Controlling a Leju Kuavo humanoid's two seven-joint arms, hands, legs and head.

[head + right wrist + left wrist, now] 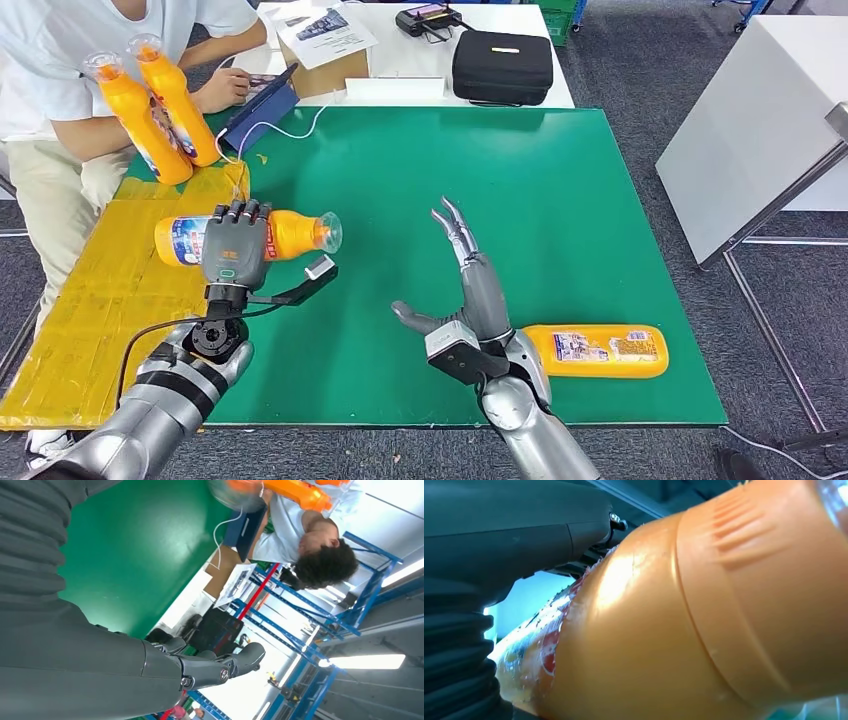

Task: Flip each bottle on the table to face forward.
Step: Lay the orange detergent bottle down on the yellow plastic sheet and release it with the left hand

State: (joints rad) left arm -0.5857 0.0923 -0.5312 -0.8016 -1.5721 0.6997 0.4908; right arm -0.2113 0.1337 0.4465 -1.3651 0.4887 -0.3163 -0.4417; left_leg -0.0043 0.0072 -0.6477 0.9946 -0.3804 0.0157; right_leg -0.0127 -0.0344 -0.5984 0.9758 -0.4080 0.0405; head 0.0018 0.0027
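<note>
My left hand (236, 245) grips an orange bottle (290, 233) around its middle, lying sideways above the table's left part with its clear cap toward the centre. Up close in the left wrist view, the same bottle (684, 630) sits against my palm. My right hand (470, 290) hovers open over the green mat (520, 190), fingers straight and pointing away; its fingers (220, 667) hold nothing. Just right of that wrist a second orange bottle (598, 350) lies on its side near the front edge, label up. Two more orange bottles (160, 105) stand upright at the far left.
A person in a white shirt (60, 70) sits at the far left beside a tablet (262, 112) with a white cable. A cardboard box (322, 70) and a black case (502, 66) rest on the white table behind. A yellow mat (110, 300) covers the left side.
</note>
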